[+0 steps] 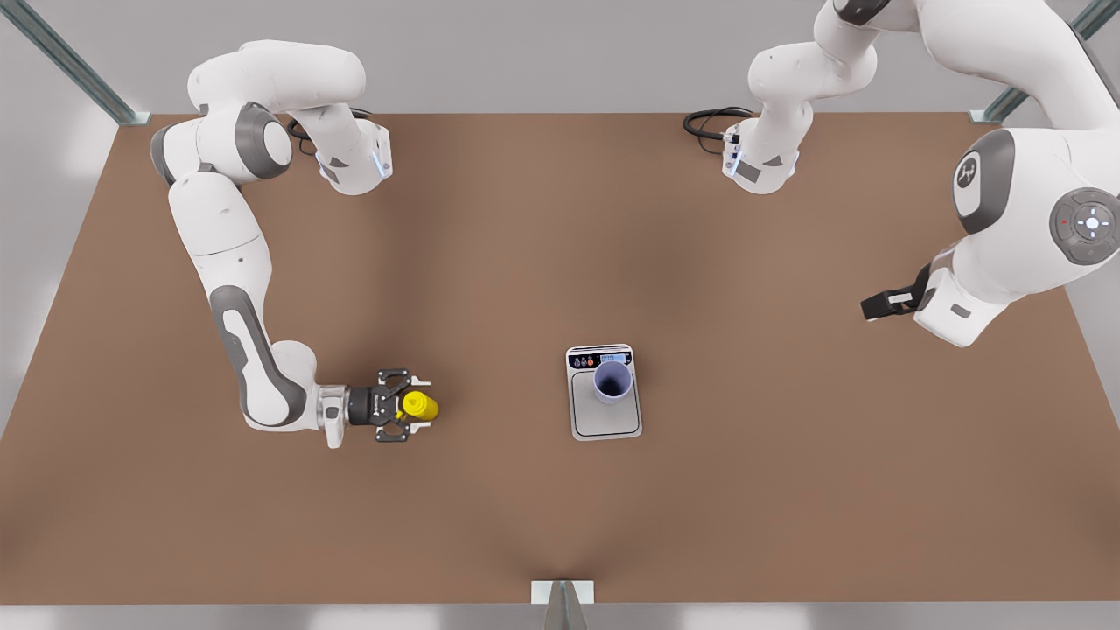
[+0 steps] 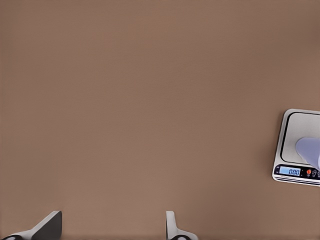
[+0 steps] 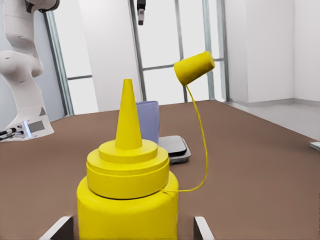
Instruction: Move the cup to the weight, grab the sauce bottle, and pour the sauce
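The right hand (image 1: 411, 406) is held low over the worktop (image 1: 490, 516) on the front view's left, its fingers (image 3: 56, 228) open on either side of the yellow sauce bottle (image 1: 419, 405). The arm behind it is folded: the forearm runs toward the near edge, and the upper links rise back to the base at the far edge. In the right wrist view the bottle (image 3: 128, 195) stands upright between the fingers, its pointed nozzle up, with a yellow cap (image 3: 194, 67) hanging off a thin yellow tether.

The left hand (image 1: 884, 304) is kept high on the front view's right, well apart from the other things, and its arm waits there, bent at the elbow. In the left wrist view its fingers (image 2: 47, 226) are seen spread apart above bare worktop.

Between the two arms the scale (image 1: 604, 392) lies flat on the worktop. The cup (image 1: 612, 382) stands upright on its grey plate, next to the display strip.
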